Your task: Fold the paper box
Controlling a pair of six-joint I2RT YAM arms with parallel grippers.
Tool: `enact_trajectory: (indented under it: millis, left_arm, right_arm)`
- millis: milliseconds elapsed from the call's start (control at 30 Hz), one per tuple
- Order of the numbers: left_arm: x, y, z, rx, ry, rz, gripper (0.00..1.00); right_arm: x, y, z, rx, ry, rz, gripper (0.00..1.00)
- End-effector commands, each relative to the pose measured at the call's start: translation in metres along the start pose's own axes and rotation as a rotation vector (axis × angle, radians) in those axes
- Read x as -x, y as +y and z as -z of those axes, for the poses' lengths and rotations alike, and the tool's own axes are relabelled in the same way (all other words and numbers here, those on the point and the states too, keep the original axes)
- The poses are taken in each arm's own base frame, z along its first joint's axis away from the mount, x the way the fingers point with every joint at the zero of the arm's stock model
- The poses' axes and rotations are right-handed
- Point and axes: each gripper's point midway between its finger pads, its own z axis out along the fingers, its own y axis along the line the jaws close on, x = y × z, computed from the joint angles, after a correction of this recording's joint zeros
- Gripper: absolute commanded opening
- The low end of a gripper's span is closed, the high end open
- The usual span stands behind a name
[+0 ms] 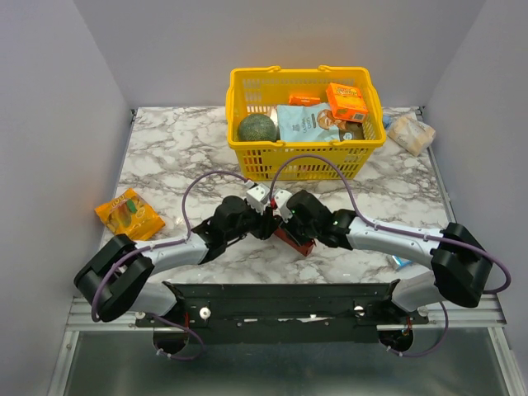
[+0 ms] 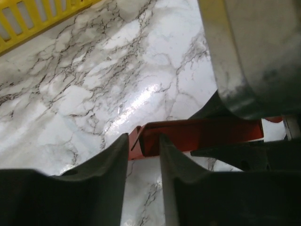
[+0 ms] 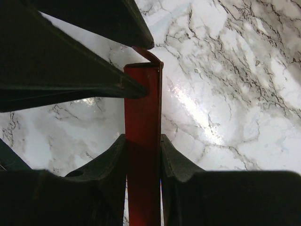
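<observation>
**Q:** How far along is the fold judged to be here? And where's the thing being kept?

**A:** The bright red thin-cardboard paper box (image 3: 143,108) is found mid-way across the white marbled tabletop (image 1: 165,157), on the near side of the yellow plastic basket (image 1: 247,161), right where the two arms meet. It's stood on edge as a narrow tube. Whether its lower edge is touching the marble can't be told.

**Q:** And the tools?

**A:** The right tool (image 3: 143,137) is pinched onto the paper box, with the gap between its fingers filled by red card. The left tool (image 2: 143,139) is spread, marble being seen through the gap. The far end of the paper box is sat just at its tips, with nothing clamped as far as can be seen.

**Q:** So, done or not?

**A:** Past halfway, it'd be guessed. The main panels look to be opened out into a tube, so the big creases can be counted as done. At the left-tool end a small flap is seen curling out, not yet tucked. The near end sticks out past the right tool, but whether a flap is standing out or tucked there can't be judged.
</observation>
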Motion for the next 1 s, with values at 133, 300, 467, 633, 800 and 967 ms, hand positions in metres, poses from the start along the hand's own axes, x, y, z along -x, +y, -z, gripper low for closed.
enact_trajectory:
  millis: [133,300,467,633,800,967]
  left_arm:
    - [0.0,-0.002,0.03,0.013,0.104,-0.049,0.63]
    - [0.003,-0.01,0.052,-0.016,0.13,-0.037,0.61]
    - [0.01,-0.017,0.065,-0.021,0.103,-0.005,0.57]
    - [0.017,-0.018,0.063,-0.023,0.106,-0.004,0.49]
    - [0.019,-0.023,0.057,-0.056,0.125,-0.008,0.42]
    - [0.03,-0.023,0.059,-0.048,0.09,-0.029,0.4]
  right_arm:
    - [0.013,0.016,0.013,0.093,-0.027,0.024,0.22]
    - [0.018,0.029,0.022,0.177,-0.042,0.026,0.22]
    - [0.02,0.042,0.034,0.253,-0.047,0.03,0.22]
    - [0.023,0.051,0.042,0.308,-0.046,0.043,0.22]
    - [0.021,0.055,0.043,0.32,-0.027,0.056,0.22]
    - [0.018,0.056,0.041,0.321,-0.017,0.058,0.22]
